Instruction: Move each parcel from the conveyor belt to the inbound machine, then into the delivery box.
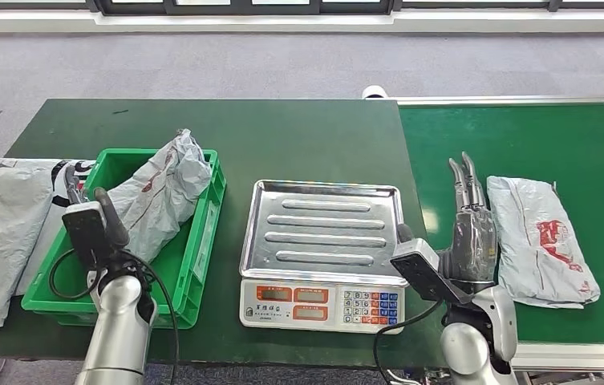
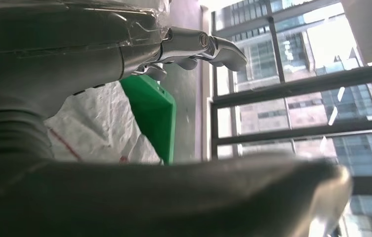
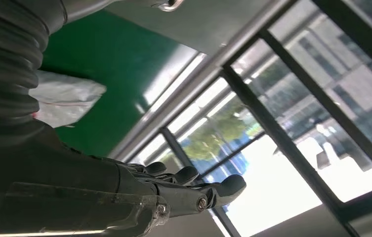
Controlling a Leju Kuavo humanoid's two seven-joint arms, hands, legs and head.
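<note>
Both hands held nothing: the right hand [image 1: 470, 228] hovered with straight fingers [image 1: 465, 180] just beside a parcel [image 1: 542, 239] on the belt [image 1: 523, 136]; the left hand [image 1: 94, 220], fingers loosely extended, was over the green box [image 1: 202, 233], which held another parcel [image 1: 162, 192], left of the scale [image 1: 322, 241]

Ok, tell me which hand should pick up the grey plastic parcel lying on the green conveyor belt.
Right. The right hand hangs open just beside the grey plastic parcel on the green conveyor belt. The left hand is over by the green plastic crate, across the steel-topped scale.
</note>
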